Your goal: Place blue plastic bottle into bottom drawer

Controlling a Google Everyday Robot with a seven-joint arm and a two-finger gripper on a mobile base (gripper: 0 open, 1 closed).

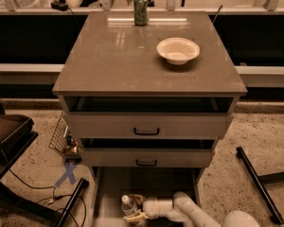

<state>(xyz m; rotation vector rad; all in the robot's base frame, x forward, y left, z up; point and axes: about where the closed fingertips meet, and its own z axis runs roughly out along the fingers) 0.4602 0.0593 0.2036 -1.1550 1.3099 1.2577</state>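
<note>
The blue plastic bottle (128, 205) shows at the bottom of the camera view as a clear bottle with a white cap, standing upright inside the pulled-out bottom drawer (154, 181), near its front left. My gripper (134, 207) reaches in from the right on a white arm (189, 212), and its fingers are spread open beside the bottle's body. The bottle's lower part is hidden at the frame's edge. The drawer's grey floor lies below the two drawers with black handles.
A green can (140, 9) and a white bowl (178, 50) stand on the cabinet top (109, 56). Two upper drawers (146, 126) are slightly open. A dark tray stand (9, 136), cables and a wire basket (61, 138) are left; a black bar (255, 183) lies right.
</note>
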